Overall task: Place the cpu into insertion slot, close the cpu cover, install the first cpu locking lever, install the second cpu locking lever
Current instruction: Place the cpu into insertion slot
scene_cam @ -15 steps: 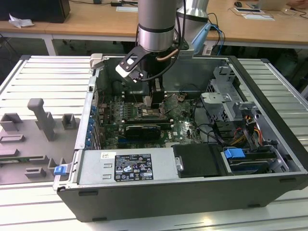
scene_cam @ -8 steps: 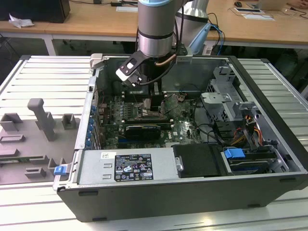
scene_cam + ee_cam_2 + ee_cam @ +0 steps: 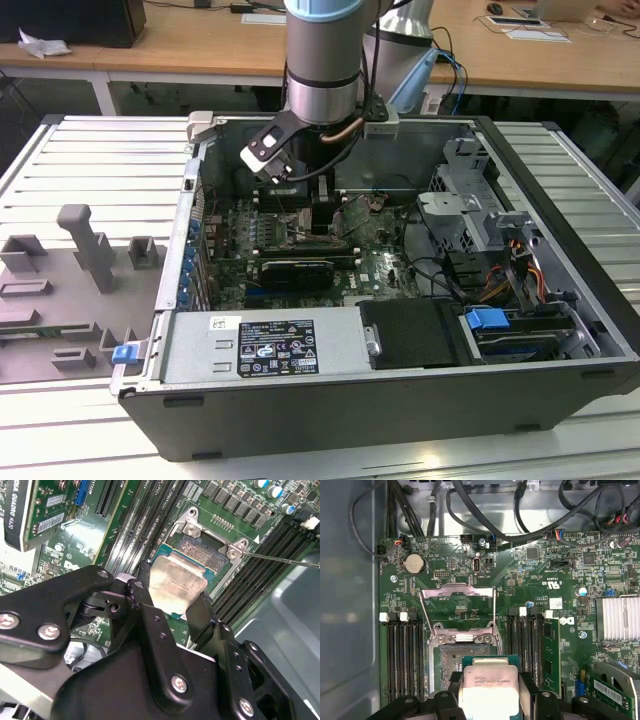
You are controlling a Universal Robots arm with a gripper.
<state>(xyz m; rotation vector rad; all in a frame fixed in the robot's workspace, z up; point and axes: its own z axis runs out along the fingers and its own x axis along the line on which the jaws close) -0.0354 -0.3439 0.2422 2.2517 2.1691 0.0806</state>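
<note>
My gripper (image 3: 171, 592) is shut on the cpu (image 3: 177, 582), a flat square chip with a pale silvery face, held by its two opposite edges. In the first wrist view the cpu (image 3: 490, 685) hangs just above and partly over the insertion slot (image 3: 451, 661), whose dark centre is uncovered. In the second wrist view the insertion slot (image 3: 200, 550) shows beyond the chip's far edge. The cpu cover (image 3: 457, 587) stands flipped open behind the socket. A thin locking lever (image 3: 280, 559) sticks out sideways, unlatched. In the exterior view the gripper (image 3: 325, 215) reaches down into the open computer case (image 3: 560, 200).
Black memory slots (image 3: 402, 655) flank the socket on both sides, with one green memory stick (image 3: 551, 655). A long black graphics card (image 3: 295, 270) lies close by. Black cables (image 3: 485, 515) cross above the board. A finned heatsink (image 3: 620, 617) and a grey fixture (image 3: 90, 250) sit aside.
</note>
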